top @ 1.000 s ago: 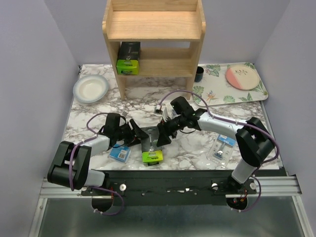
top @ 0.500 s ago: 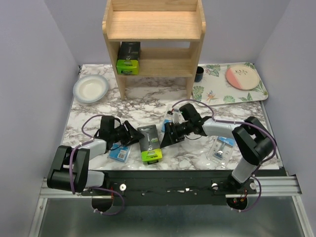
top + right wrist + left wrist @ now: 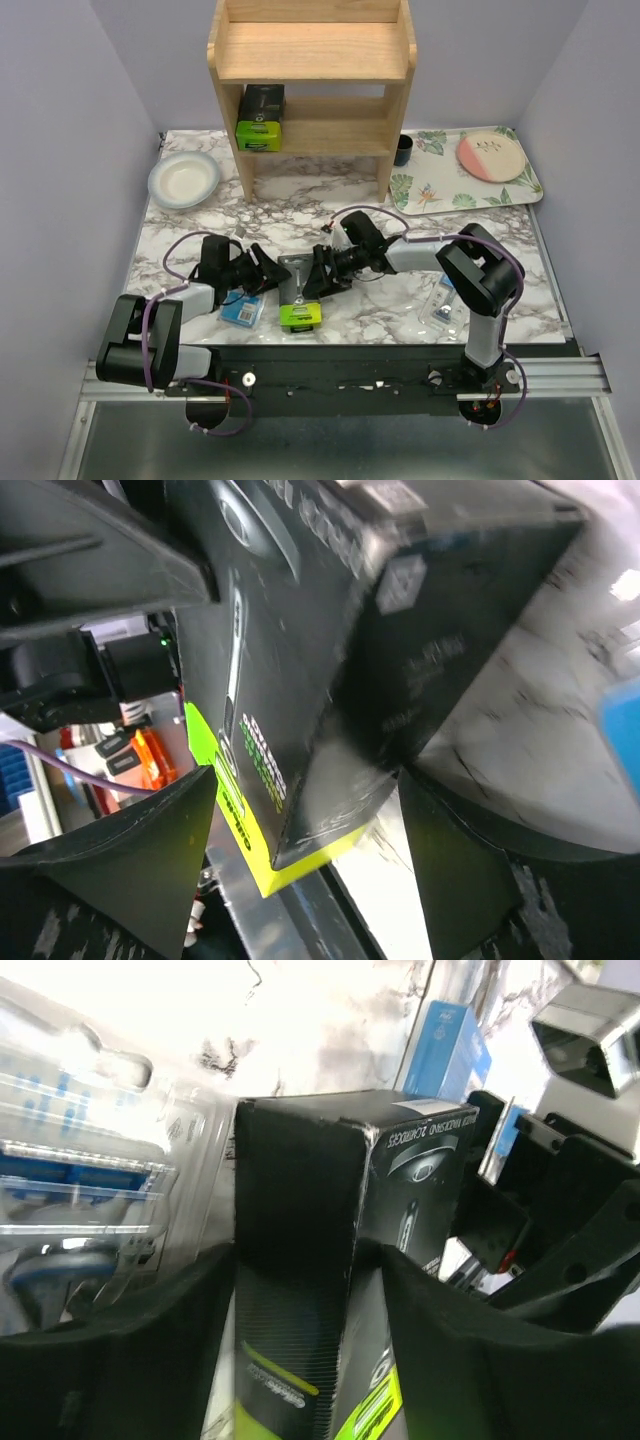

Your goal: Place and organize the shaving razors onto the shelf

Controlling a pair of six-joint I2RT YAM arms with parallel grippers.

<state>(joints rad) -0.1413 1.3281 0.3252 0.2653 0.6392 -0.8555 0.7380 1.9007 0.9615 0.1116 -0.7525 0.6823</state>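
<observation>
- Left gripper (image 3: 268,277): jaws set round the box (image 3: 297,292) near its black end. In the wrist view the fingers (image 3: 110,1360) sit flush on both sides with no gap, so it reads as grasped.
- Right gripper (image 3: 316,279): jaws spread wide, with the same box between its fingers (image 3: 100,870). Pressing or merely straddling: cannot tell.
- Box: low on the table (image 3: 400,205), between the two grippers, lime end toward the near edge, well apart from the shelf (image 3: 312,52).
- Reason, judged: a two-sided hold likely steadies or turns the box for a clean lift.
- Arm pose: both forearms low and folded inward, wrists meeting at table centre.
- Other stock: twin box (image 3: 260,118) on the lower tier, left side. Left pack (image 3: 242,311) just beside the left gripper. Right pack (image 3: 450,300) on the table, further right.
</observation>
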